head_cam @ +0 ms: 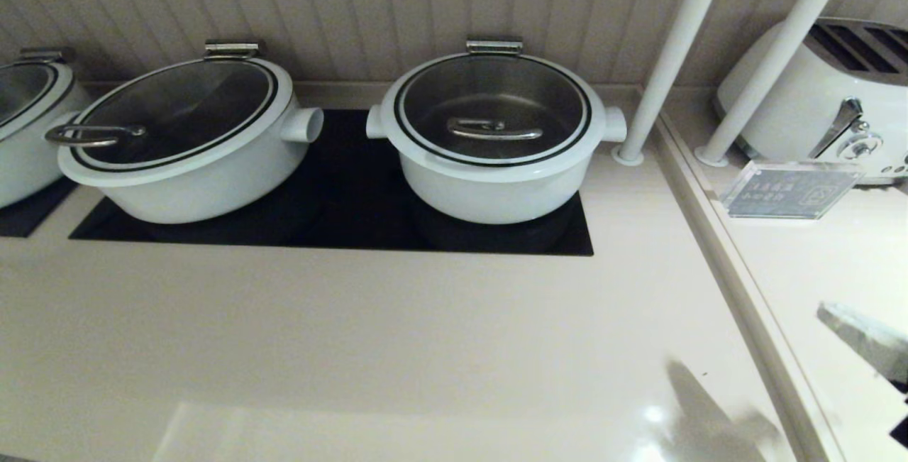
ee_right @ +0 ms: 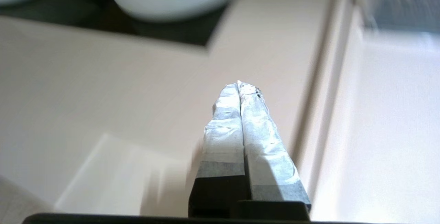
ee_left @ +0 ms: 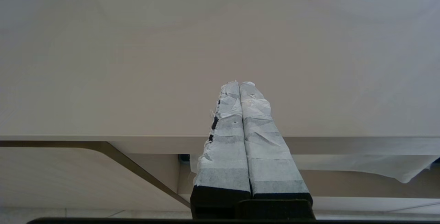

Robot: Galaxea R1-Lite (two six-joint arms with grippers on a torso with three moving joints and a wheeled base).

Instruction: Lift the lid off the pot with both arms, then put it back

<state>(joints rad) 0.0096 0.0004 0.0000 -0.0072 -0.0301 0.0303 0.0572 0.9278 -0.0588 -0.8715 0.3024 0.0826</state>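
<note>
Pot (head_cam: 494,178) on the right half of the black cooktop (head_cam: 340,221), lid (head_cam: 493,111) seated flat on it, steel hinge toward the back wall. Bar handle (head_cam: 494,128) across the lid's centre, long axis running left to right, parallel to the counter's front edge. 1 short stub handle on each side of the pot, 2 in all.

Right gripper (ee_right: 239,83) low at the near right, over the pale counter (head_cam: 355,334) beside the raised seam; fingers pressed together, tape-wrapped, holding nothing. In the head view only its tip (head_cam: 862,338) at the right edge. Pot forward and to the left of it, well apart.

Left gripper (ee_left: 239,83) outside the head view, hovering at the counter's front edge; fingers likewise pressed together and empty, cooktop far ahead.

Judged nearer arm: the right. Likely need before any grasp: fingers parted, then an approach across the bar's short side.

Counts: 3 white pots with glass lids, the third (head_cam: 28,128) cut off at the left edge; 1 wider pot (head_cam: 191,157) with edge loop handle; 2 white poles (head_cam: 674,50); 1 toaster (head_cam: 830,93); 1 clear sign block (head_cam: 791,192).
</note>
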